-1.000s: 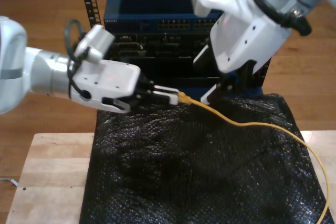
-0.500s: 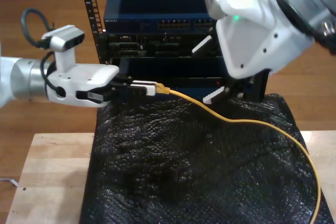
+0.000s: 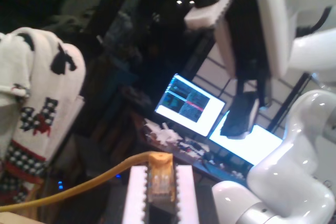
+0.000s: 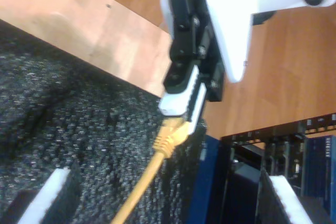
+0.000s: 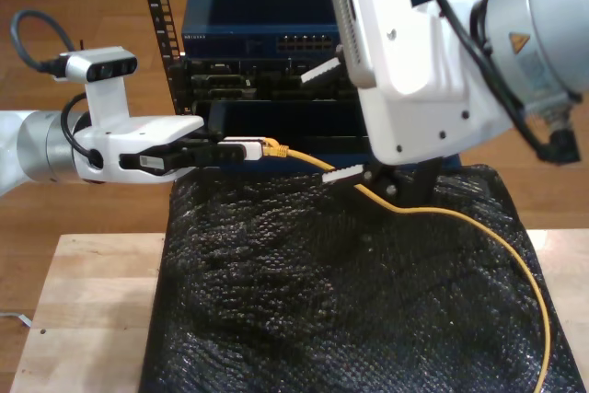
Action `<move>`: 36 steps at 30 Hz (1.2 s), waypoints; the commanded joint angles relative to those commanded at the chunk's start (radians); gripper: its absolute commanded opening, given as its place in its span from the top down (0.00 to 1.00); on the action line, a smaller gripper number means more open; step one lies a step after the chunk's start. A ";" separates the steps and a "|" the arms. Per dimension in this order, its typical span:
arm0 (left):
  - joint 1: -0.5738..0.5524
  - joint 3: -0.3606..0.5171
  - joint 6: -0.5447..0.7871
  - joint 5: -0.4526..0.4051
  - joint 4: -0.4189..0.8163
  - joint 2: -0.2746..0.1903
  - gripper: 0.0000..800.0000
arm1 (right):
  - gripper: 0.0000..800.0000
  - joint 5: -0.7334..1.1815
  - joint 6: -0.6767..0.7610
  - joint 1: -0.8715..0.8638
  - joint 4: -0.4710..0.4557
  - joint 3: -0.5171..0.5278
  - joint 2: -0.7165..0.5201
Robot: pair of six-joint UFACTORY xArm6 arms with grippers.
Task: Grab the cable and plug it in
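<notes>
Above the black mat (image 5: pixel 322 319), my first gripper (image 5: pixel 253 148) clamps the cable (image 5: pixel 433 213); my second gripper (image 5: pixel 327 121) fingers apart.

An orange triangular warning sign (image 5: pixel 520 44) sits on an arm's white joint; no lettering is legible

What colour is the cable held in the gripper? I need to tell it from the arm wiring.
Yellow-orange; the cable shows best in the exterior view.

cable (image 5: pixel 479 227) cut off at exterior view's lower edge
</notes>
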 joint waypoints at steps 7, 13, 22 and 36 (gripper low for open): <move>0.003 -0.011 -0.017 0.078 -0.057 0.035 1.00 | 0.01 -0.120 -0.061 0.035 0.002 0.061 -0.052; 0.005 -0.021 -0.021 0.114 -0.058 0.051 1.00 | 0.01 -0.169 -0.080 0.100 0.000 0.086 -0.052; 0.005 -0.023 -0.063 0.183 -0.106 0.072 1.00 | 0.02 -0.245 -0.106 0.160 0.002 0.109 -0.052; 0.002 -0.028 -0.064 0.233 -0.109 0.095 1.00 | 0.19 -0.299 -0.101 0.172 0.003 0.089 -0.046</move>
